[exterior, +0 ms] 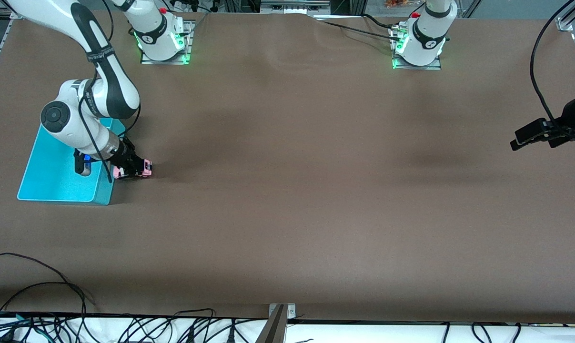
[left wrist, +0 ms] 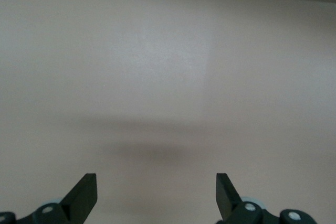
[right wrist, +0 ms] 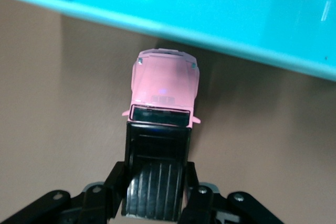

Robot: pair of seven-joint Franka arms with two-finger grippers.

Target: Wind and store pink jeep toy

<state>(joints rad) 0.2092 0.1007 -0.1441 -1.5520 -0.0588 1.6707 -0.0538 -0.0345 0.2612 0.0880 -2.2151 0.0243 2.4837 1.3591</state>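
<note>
The pink jeep toy [exterior: 139,168] is held above the brown table right beside the turquoise bin [exterior: 54,176], at the right arm's end. In the right wrist view the jeep [right wrist: 165,85] shows its pale pink hood and black roof, its nose close to the bin's rim [right wrist: 173,30]. My right gripper [exterior: 131,166] is shut on the jeep's rear sides; its fingers [right wrist: 118,177] press against the black body. My left gripper [exterior: 530,138] is open and empty, waiting at the left arm's end of the table; its wrist view shows only bare table between its fingertips [left wrist: 84,192].
Cables [exterior: 54,305] lie along the table's edge nearest the front camera. A metal bracket [exterior: 278,324] stands at the middle of that edge. The arm bases [exterior: 163,38] stand at the edge farthest from the front camera.
</note>
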